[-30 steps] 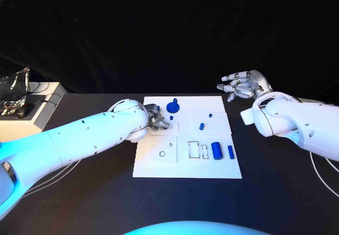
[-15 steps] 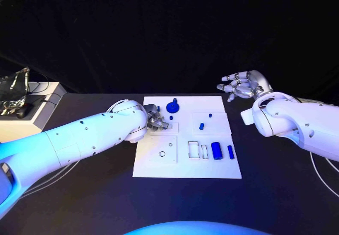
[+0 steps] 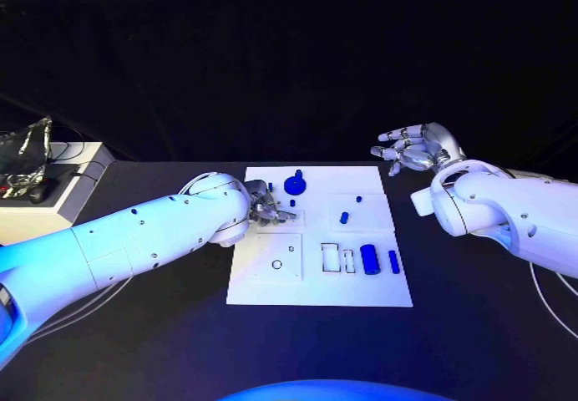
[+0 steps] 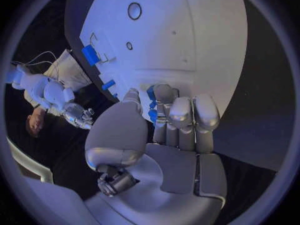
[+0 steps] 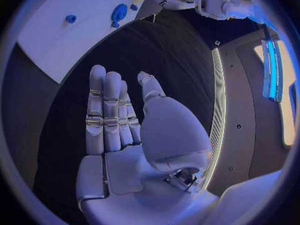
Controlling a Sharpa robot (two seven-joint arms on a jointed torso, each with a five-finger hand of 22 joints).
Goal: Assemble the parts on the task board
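Parts (image 3: 370, 257) lying on the white board (image 3: 321, 291) on the surface | left robot hand (image 3: 271, 208) curling over a small blue piece (image 4: 152, 116), grasp unclear | right robot hand (image 3: 413, 144) hovering released, well apart | risk: piece slipping from the fingertips (image 4: 178, 110), tilting and jamming.

A black worktop (image 3: 144, 334) spreads beneath both arms. Well off to the outer side of the left hand (image 3: 267, 209), past the worktop's edge, stands a pale box (image 3: 54, 196) with a tangle of dark cables and small gear (image 3: 27, 163) on top.
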